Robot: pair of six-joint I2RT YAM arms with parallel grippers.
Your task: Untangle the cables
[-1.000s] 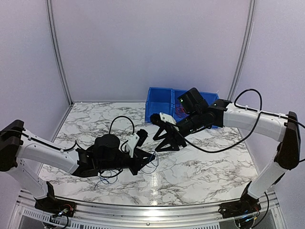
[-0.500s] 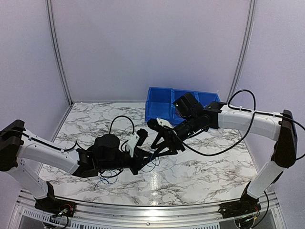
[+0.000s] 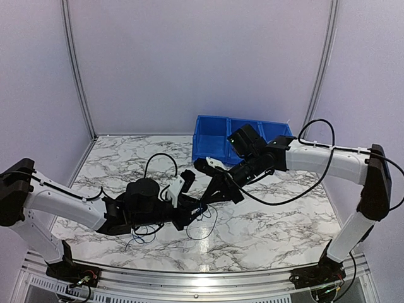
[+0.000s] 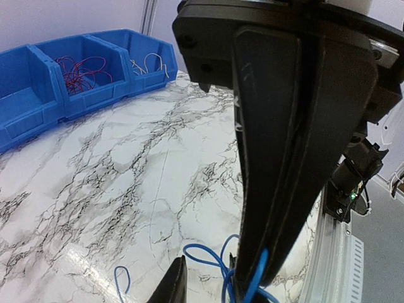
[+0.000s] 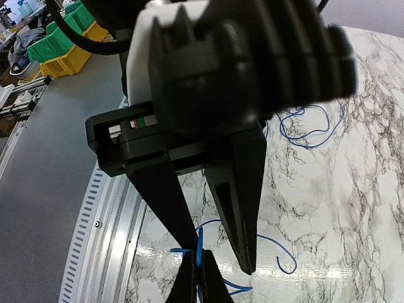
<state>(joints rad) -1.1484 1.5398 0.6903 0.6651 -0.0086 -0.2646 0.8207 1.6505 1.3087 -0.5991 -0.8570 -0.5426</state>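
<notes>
Thin blue cables point(image 3: 206, 221) lie in loose loops on the marble table, with more of them point(image 3: 144, 232) under my left arm. My two grippers meet tip to tip near the table's middle. The right gripper point(image 5: 199, 278) is shut on one blue cable point(image 5: 200, 243), which stands up between its fingertips. Facing it, the left gripper point(image 5: 219, 255) has its fingers apart, and that cable runs just beside one tip. In the left wrist view the right gripper point(image 4: 265, 271) fills the frame, with blue cable loops point(image 4: 211, 259) under it. From above, the right gripper point(image 3: 203, 203) sits just beyond the left gripper point(image 3: 191, 214).
A blue divided bin point(image 3: 211, 142) stands at the back of the table; red wires point(image 4: 76, 69) lie in one compartment and pale ones point(image 4: 154, 63) in another. The metal rail point(image 3: 202, 278) marks the near edge. A black hose point(image 3: 284, 192) hangs from the right arm.
The right gripper came down and left to meet the left gripper and shut on the blue cable. The left gripper, shut before, has opened. The cable loop now spreads further right.
</notes>
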